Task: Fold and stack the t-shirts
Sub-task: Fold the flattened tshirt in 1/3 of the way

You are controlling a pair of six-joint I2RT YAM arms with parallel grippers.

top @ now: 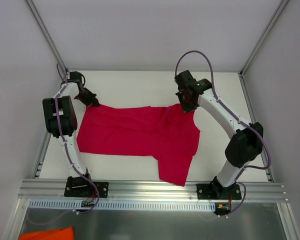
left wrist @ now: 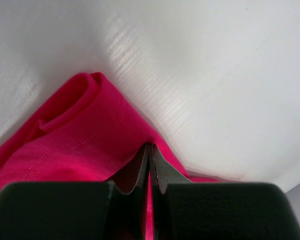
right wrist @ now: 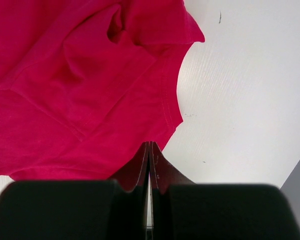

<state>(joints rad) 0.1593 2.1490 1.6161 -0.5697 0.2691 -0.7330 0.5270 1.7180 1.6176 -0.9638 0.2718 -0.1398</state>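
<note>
A crimson-red t-shirt [top: 140, 134] lies spread across the white table, with one part hanging toward the front edge at the right. My left gripper [top: 93, 100] is shut on its far left corner. In the left wrist view a strip of red fabric [left wrist: 80, 135] shows between the closed fingers [left wrist: 140, 170], and a rolled hem lies just beyond them. My right gripper [top: 185, 107] is shut and empty, well above the shirt's far right part. In the right wrist view the stitched edge of the t-shirt [right wrist: 90, 90] passes behind the closed fingertips [right wrist: 157, 160], well below them.
An aluminium rail [top: 150, 189] runs along the table's front edge and carries both arm bases. Frame posts [top: 47, 37] stand at the back corners. An orange cloth [top: 46, 233] lies below the rail at the bottom left. White table [top: 135, 85] shows behind the shirt.
</note>
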